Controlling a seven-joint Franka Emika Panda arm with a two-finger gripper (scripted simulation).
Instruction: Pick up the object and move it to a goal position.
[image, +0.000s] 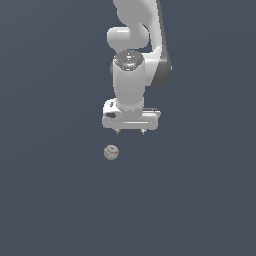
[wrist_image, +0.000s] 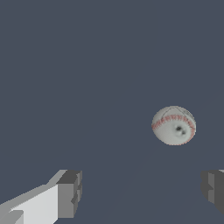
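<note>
One ball (image: 111, 152) lies on the plain dark grey-blue ground (image: 50, 200), and it is the only loose thing in either view. It is whitish-grey with thin red stitch lines curving over it, like a baseball, and the wrist view (wrist_image: 174, 125) also shows a small dark spot on its surface.

One white robot arm (image: 131, 80) comes down from the top of the exterior view, ending in one gripper (image: 130, 132) that points straight down. In that view the gripper sits above the ball and a little toward the exterior view's right of it; the ball is clear of both fingertips, touching neither. The ball falls roughly under the fingertip on the exterior view's left rather than under the middle of the gripper.

The gripper has two fingers, and both show in the wrist view: one grey pad (wrist_image: 70, 192) on a white finger body, and the edge of the other pad (wrist_image: 213, 189) at the picture's border. They stand far apart, with a gap wider than the ball, and nothing is between them. The gripper is spread wide and holds nothing. In the wrist view the ball lies beyond the fingertips, nearer the second pad than the first, and not between the two.

No other things are in sight.
</note>
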